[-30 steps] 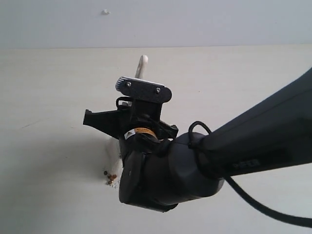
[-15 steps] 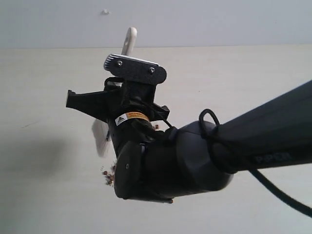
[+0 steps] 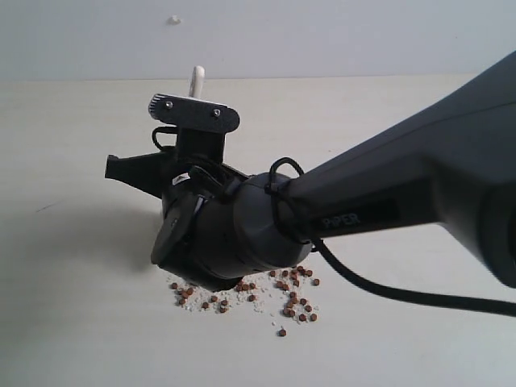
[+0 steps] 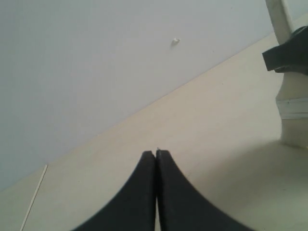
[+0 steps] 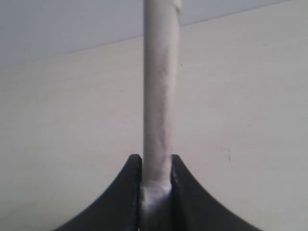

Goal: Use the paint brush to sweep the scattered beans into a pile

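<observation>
You are gripping the paint brush (image 5: 159,96) by its handle in the right gripper (image 5: 156,168), the left gripper (image 4: 156,155) is sitting shut and empty, and the beans (image 3: 292,295) are lying loosely banded on the table (image 3: 81,322) under your wrist, leaving stragglers needing tightening into one pile.

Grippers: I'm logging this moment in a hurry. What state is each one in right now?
Left gripper: closed, nothing between the jaws.
Right gripper: closed on the paint brush, gripping its handle.
</observation>
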Available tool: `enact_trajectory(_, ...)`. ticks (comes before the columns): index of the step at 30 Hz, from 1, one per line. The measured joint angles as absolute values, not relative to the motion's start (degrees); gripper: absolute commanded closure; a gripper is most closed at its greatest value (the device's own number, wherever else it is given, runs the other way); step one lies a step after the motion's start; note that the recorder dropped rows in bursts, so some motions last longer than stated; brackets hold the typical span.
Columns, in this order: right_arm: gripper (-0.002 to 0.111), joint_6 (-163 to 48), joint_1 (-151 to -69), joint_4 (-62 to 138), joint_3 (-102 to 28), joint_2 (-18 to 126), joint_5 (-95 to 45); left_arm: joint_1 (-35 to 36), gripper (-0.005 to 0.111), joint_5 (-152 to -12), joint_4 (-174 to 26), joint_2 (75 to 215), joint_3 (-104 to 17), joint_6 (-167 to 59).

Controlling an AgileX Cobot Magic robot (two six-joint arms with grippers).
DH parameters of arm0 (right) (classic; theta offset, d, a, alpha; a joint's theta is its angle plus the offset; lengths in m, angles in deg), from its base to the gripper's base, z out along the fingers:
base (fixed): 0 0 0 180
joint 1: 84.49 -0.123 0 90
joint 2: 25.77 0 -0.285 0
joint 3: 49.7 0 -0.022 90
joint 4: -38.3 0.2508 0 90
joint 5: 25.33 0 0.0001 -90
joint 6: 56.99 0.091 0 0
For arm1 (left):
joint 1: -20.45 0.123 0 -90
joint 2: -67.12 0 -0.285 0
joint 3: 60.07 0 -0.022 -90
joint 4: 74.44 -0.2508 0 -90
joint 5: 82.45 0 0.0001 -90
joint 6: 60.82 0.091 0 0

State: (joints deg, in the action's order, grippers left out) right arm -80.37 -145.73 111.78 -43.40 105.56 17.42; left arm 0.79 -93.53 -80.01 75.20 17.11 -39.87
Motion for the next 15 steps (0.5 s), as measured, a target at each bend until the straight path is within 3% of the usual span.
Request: enact_trajectory(15,0.108,-102.35,-145.73,128.62,-43.51,105.65,25.02,0.79,0.107,-93.53,-80.01,75.20,17.11,-39.87)
